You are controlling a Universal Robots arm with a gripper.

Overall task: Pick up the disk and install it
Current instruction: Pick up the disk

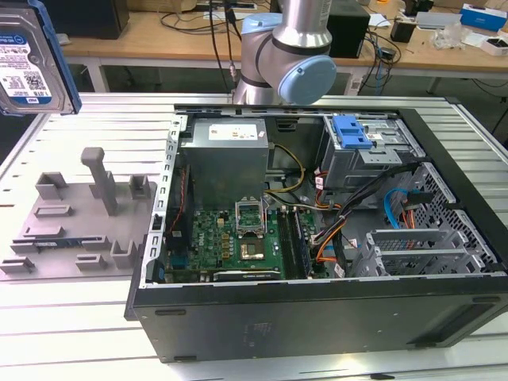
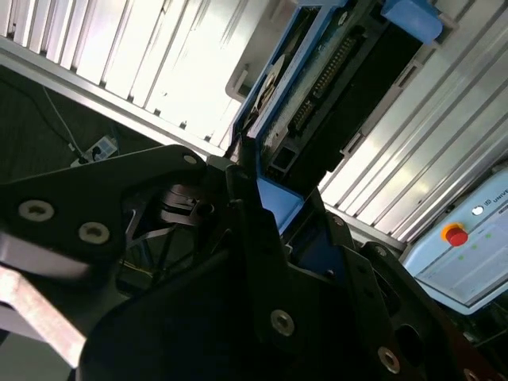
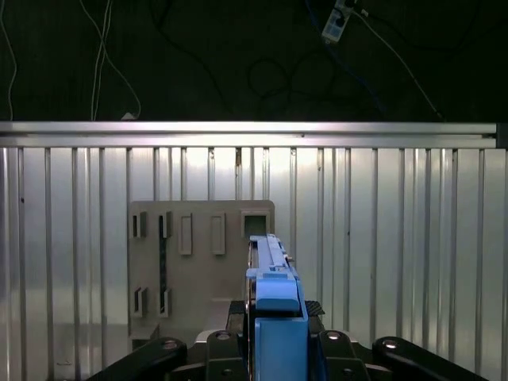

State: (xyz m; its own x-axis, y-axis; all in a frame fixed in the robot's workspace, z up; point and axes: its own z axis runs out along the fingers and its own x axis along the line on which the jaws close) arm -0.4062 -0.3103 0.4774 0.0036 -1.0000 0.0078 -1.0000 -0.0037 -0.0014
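Pinching 1 disk (image 1: 32, 59), 1 gripper (image 3: 275, 349) hangs over 1 grey fixture tray (image 3: 202, 270)

On my screen the arm (image 1: 305, 20) was a silver-grey tube with pale blue round caps (image 1: 311, 79) at its joints. Behind the jaws, in the second wrist view, the matte black housing (image 2: 182, 333) carried bright round screw heads (image 2: 279, 320).

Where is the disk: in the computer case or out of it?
Out: the hand grips the disk, held up apart from the open case.
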